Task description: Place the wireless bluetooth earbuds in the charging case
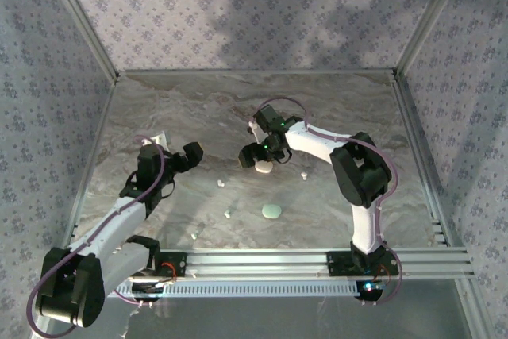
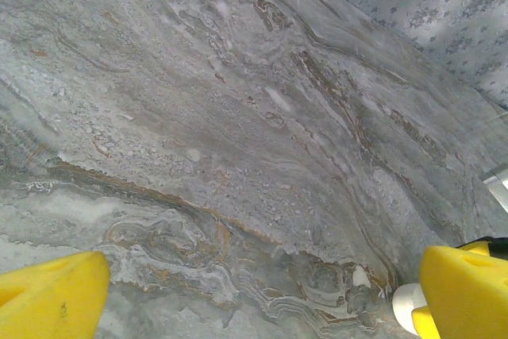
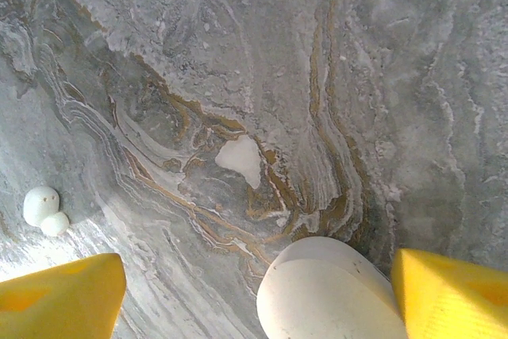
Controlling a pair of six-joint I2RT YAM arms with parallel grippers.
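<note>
Grasping step: right gripper hangs over white charging case, jaws apart, case between them, nearer one jaw.
Earbud: lies on worktop outside those jaws, apart from case.
Left gripper: jaws wide apart, holding nothing.
Next move: probably closing squarely on case.

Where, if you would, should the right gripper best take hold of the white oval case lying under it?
Probably by its opposite side walls, from straight above: the white oval case lies flat on the table, a smooth dome, between the right gripper's open fingers.
</note>
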